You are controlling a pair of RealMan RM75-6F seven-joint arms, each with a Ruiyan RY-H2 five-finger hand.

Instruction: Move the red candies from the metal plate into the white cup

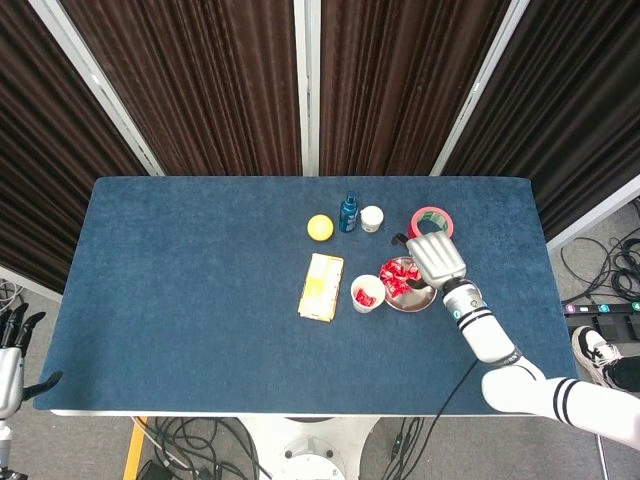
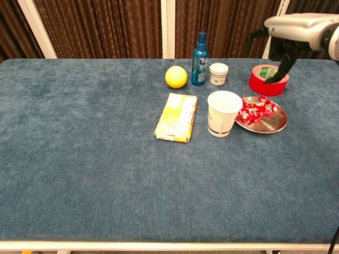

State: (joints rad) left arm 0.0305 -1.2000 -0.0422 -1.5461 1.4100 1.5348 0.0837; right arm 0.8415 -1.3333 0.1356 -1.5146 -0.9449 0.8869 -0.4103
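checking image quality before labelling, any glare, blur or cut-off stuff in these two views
Head view: even light, sharp; red candies on the metal plate are small but readable, and the left hand is cut by the frame edge. Chest view: the metal plate shows a soft sheen, no harsh glare; the right hand is clipped at the right edge and slightly soft.
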